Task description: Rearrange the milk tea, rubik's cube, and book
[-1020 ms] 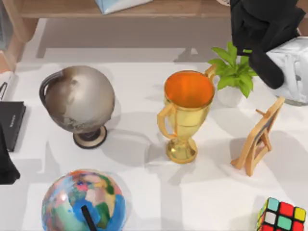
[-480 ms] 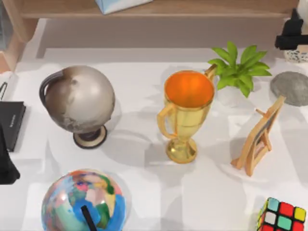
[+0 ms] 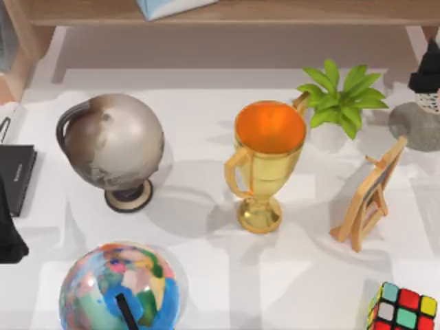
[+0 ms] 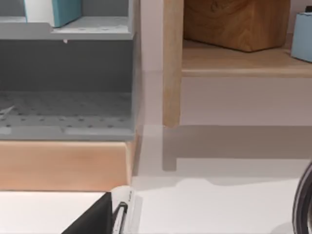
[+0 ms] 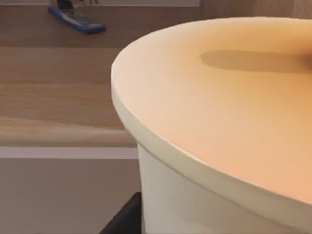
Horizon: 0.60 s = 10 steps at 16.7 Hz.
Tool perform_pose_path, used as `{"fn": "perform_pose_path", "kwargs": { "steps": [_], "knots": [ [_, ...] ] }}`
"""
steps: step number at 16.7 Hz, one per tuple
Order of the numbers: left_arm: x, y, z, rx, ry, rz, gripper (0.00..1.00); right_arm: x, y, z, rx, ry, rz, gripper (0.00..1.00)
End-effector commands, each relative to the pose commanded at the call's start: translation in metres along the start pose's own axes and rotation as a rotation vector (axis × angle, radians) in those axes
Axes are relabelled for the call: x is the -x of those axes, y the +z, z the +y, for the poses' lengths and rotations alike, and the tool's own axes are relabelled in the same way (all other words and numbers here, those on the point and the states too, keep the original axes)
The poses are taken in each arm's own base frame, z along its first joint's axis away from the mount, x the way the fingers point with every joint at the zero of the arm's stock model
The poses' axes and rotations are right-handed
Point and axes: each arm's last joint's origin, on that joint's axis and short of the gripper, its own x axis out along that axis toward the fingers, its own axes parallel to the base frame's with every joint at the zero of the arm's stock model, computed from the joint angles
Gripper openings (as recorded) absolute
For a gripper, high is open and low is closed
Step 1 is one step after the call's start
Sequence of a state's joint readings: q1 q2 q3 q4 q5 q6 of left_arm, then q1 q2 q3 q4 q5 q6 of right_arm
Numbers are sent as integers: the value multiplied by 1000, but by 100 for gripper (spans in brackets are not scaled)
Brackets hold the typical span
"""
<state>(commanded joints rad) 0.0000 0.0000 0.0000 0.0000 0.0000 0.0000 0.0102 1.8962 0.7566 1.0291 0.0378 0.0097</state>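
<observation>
The right tool point(image 3: 427, 74) hangs at the counter's far right edge; whether it grips I cannot tell. In its wrist view a smooth cream round lid, the milk tea point(image 5: 219, 136), sits close beneath. The rubik's cube point(image 3: 402, 309) lies at the near right corner, beside a wooden easel point(image 3: 368, 196). The glossy gold trophy point(image 3: 267, 161) shows an orange inside. The left arm point(image 3: 10, 234) is parked at the left edge.

My right arm point(image 3: 427, 74) sits at the table's far right edge; my left arm point(image 3: 8, 230) is parked at the left edge.

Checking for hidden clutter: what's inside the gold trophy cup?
The gold trophy shows a bare orange interior, nothing lying in it as far as visible; the deepest bottom of the bowl is hidden by its rim.
</observation>
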Motion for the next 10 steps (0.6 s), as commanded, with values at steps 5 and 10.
{"fn": "perform_pose_path", "kwargs": {
  "steps": [5, 10],
  "knots": [
    [0, 0, 0, 0, 0, 0, 100, 4, -6, 3, -1, 14, -11, 0],
    [0, 0, 0, 0, 0, 0, 100, 3, -24, 2, 3, 8, -4, 0]
  ]
}}
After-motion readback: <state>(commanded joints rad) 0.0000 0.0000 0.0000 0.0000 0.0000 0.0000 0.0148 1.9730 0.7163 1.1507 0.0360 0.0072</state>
